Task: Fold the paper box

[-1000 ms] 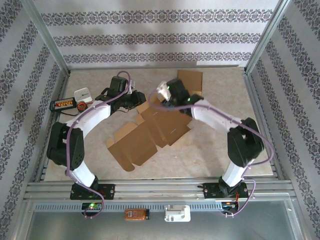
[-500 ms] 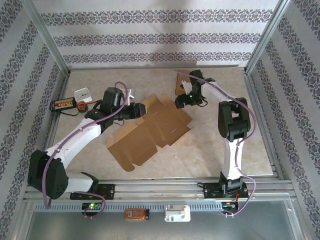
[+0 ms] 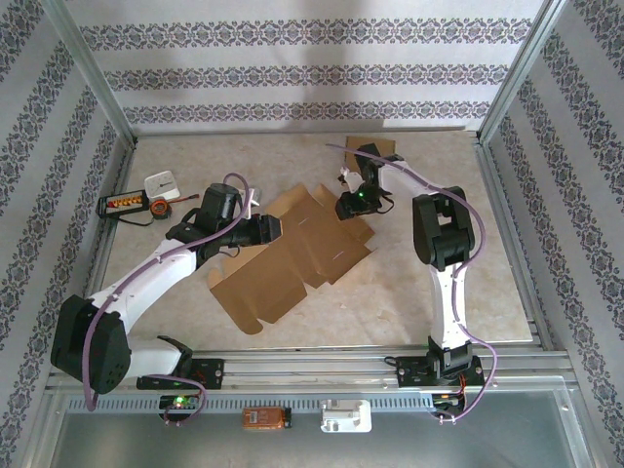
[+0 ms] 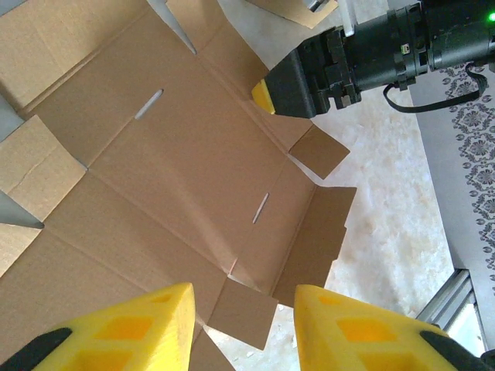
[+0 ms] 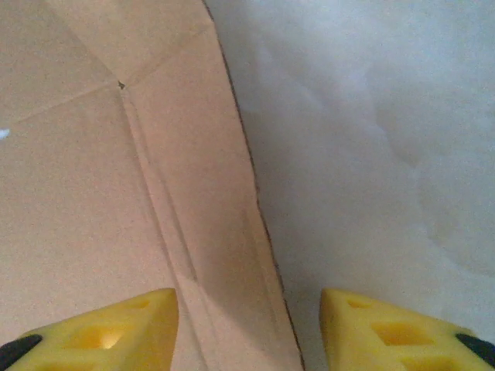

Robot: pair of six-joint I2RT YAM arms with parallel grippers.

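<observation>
- Yellow-fingered and parted, my left gripper (image 4: 244, 297) holds nothing and hangs above the unfolded paper box (image 4: 178, 178), whose creased panels and slots spread out beneath it.
- My right gripper (image 5: 247, 301) is also parted, low over one flap's edge, with cardboard under one finger and bare table (image 5: 371, 116) under the other. I cannot tell whether it touches.
- From above, the box lies flat mid-table, my left gripper at its far-left side and my right at its far corner.

The paper box (image 5: 116, 154) looks clear and uncropped from above.
</observation>
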